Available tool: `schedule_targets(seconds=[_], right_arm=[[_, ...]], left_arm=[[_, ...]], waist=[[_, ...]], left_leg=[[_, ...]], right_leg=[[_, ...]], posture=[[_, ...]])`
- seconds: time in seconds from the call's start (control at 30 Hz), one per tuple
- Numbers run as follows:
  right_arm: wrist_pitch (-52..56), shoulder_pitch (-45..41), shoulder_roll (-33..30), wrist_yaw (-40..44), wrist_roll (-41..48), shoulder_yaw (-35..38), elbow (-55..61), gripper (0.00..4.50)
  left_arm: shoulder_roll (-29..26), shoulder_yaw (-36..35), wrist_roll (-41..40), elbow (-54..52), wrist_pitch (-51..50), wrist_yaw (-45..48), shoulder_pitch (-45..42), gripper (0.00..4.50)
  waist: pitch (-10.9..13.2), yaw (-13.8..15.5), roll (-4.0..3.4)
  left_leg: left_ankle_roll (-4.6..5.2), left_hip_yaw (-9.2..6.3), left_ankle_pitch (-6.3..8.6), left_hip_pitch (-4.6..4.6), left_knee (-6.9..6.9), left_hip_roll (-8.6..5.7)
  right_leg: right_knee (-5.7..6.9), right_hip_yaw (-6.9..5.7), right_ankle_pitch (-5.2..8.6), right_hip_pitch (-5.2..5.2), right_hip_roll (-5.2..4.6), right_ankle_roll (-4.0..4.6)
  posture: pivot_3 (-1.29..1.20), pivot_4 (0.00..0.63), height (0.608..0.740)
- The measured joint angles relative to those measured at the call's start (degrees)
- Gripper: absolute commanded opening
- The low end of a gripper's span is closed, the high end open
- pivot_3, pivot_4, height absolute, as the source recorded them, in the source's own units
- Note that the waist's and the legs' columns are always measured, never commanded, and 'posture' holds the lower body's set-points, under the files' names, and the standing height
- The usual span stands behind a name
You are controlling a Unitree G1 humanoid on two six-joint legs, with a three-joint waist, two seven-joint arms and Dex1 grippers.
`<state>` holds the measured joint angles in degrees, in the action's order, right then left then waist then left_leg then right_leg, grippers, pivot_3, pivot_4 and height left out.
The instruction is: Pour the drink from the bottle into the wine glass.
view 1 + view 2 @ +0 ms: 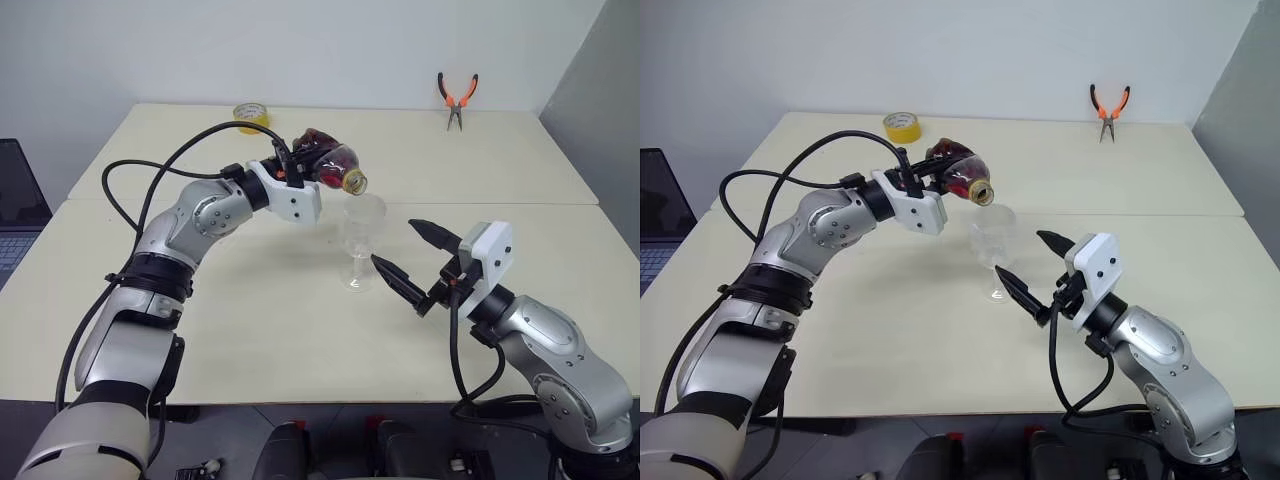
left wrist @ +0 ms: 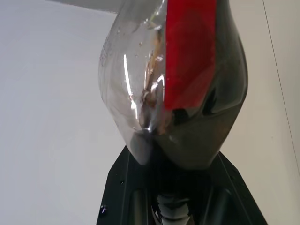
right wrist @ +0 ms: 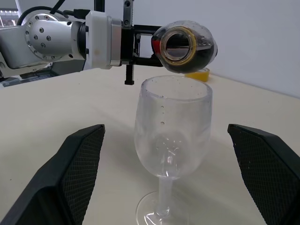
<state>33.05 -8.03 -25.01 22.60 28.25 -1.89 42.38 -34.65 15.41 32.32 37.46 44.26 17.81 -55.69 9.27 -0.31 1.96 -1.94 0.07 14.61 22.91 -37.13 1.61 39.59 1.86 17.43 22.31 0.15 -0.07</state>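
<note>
Beige table (image 1: 250, 330), bottle (image 1: 330, 165) in left jaws

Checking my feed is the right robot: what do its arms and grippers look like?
Both arms have silver-grey metal segments with black joints, and loose black cables loop along them. Each wrist carries a white block housing with small orange-red accents. The left gripper and right gripper each have two black, tapered, pointed fingers with fine mesh-textured inner faces.
</note>
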Motion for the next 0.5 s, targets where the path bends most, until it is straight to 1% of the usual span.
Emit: schedule_targets(seconds=[0.5], right_arm=[[0.0, 0.0, 0.0, 1.0, -0.2, -0.5, 0.0, 4.5]], left_arm=[[-1.6, 1.5, 4.5, 4.1, 4.0, -6.2, -2.2, 0.61]], waist=[[0.0, 0.0, 0.0]], left_leg=[[0.0, 0.0, 0.0, 0.01, -0.01, -0.01]], right_leg=[[0.02, -0.01, 0.0, 0.01, -0.01, 0.0]], posture=[[0.0, 0.15, 0.74]])
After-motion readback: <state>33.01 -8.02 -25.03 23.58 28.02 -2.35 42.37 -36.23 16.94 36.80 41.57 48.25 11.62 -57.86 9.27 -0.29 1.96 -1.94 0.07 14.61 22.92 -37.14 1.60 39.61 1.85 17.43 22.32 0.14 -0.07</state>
